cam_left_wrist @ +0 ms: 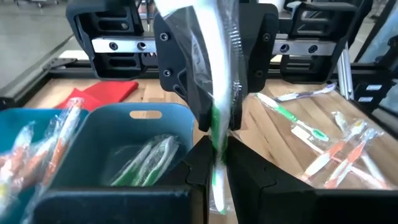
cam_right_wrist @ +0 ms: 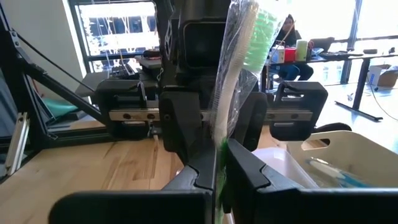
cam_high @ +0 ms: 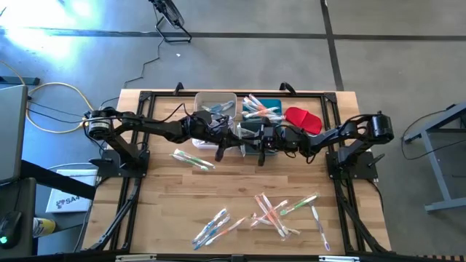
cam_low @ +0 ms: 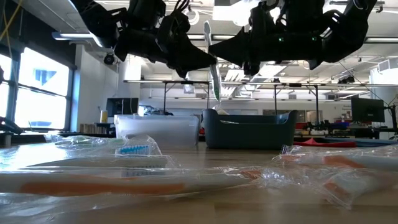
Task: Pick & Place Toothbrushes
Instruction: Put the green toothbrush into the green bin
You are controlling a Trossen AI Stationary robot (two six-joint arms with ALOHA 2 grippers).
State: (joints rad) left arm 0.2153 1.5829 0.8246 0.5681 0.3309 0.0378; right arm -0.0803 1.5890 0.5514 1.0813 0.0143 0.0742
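Both claws meet over the dark bin [cam_high: 251, 135], and both pinch the same wrapped toothbrush [cam_left_wrist: 219, 93], a whitish handle with green bristles in crinkled clear film. The left claw [cam_left_wrist: 214, 163] is closed down to a narrow gap near the middle of it; the right claw [cam_right_wrist: 217, 163] is clamped nearly tight just above, with the green head standing up above its fingers. In the low view the brush hangs upright between the two arms, above the dark bin's rim and clear of the tabletop [cam_high: 160, 211]. It looks like a hand-over, or a re-grip, between the arms, though the pictures cannot say which claw is meant to keep it.

As for progress, the job looks partly done. Inside the dark bin lie a few green-accented brushes. Just beside it, on the left arm's side, the white bin [cam_high: 215, 104] holds some brushes too. Behind the dark bin the teal bin [cam_high: 263, 109] carries a heap of orange and pink ones. A red cloth piece [cam_high: 303, 118] lies next to the teal bin.

Plenty is left. Between the dark bin and the left arm's base, a green pair [cam_high: 192, 159] rests on the tabletop. Well away from the dark bin, toward the near edge, lies a scattered group of loose brushes [cam_high: 273, 212] in orange, green and blue, and another small cluster [cam_high: 215, 227] beside it.
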